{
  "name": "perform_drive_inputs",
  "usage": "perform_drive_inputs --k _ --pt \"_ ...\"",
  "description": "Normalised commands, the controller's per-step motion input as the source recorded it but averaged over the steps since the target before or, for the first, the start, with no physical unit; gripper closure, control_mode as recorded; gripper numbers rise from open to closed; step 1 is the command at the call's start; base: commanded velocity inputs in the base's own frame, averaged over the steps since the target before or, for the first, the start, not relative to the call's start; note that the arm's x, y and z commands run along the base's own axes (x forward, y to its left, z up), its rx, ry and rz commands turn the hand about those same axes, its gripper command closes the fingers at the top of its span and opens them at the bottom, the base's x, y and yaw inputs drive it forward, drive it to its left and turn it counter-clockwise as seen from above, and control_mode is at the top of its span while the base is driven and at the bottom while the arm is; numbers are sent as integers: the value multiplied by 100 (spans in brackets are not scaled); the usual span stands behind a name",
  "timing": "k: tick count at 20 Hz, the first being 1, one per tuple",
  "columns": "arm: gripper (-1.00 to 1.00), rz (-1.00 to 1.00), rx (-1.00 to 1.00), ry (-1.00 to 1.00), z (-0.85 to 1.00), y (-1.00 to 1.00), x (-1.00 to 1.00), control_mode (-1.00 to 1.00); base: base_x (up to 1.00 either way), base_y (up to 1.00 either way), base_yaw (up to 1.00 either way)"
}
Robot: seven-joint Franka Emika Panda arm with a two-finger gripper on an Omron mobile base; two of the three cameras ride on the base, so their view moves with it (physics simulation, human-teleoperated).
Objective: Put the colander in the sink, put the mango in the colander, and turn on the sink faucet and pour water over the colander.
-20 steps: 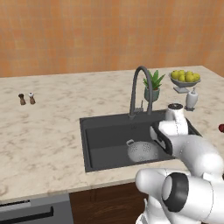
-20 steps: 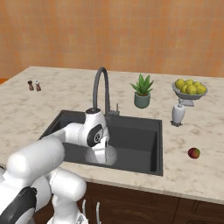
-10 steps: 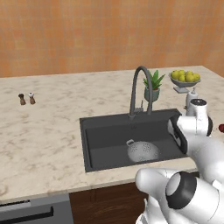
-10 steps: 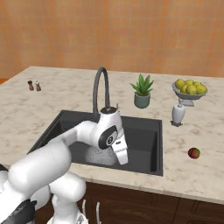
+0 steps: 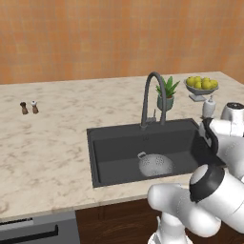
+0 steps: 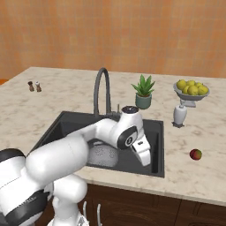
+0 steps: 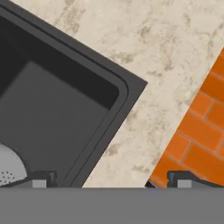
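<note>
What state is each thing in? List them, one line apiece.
colander: upright in the sink, empty
sink: dry, holding the colander
mango: lying on the counter right of the sink, not in the colander
sink faucet: off, no stream from the spout
gripper: open, holding nothing, fingers wide apart over the sink's corner
fruit bowl: upright, full of yellow fruit
</note>
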Motion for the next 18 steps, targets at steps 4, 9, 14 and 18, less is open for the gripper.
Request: perform_drive_inputs --k 4,9,14,18 --pt "-100 5 0 1 15 -68 10 -100 0 0 0" --pt "-100 4 0 5 24 -54 10 -100 0 0 0" --pt "-100 1 0 7 17 -39 8 -100 0 0 0" --pt "-100 0 0 9 14 -20 6 -100 0 0 0"
